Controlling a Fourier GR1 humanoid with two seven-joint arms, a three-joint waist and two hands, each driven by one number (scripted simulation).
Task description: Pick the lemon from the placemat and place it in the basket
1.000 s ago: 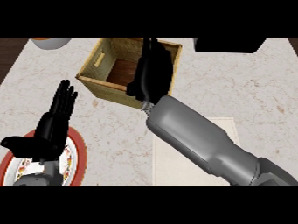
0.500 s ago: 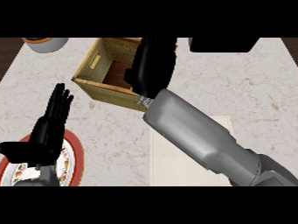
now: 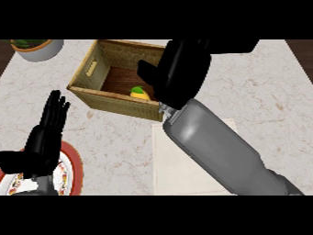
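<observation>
Right hand point(image 3: 179, 75) is seen above the basket point(image 3: 94, 98), fingers half curled, nothing pinched. Lemon point(image 3: 140, 93) is found on the basket floor beside that hand, partly hidden by the basket's front wall, so placement is judged done; only withdrawal seems left. Its long axis cannot be told. Placemat point(image 3: 186, 160) lies bare below the forearm. Left hand point(image 3: 43, 137) rests open over a red-rimmed plate point(image 3: 74, 165).

A red-rimmed patterned plate point(image 3: 75, 167) sits at the near left of the marble counter point(image 3: 274, 105), a potted plant point(image 3: 36, 47) at far left.
</observation>
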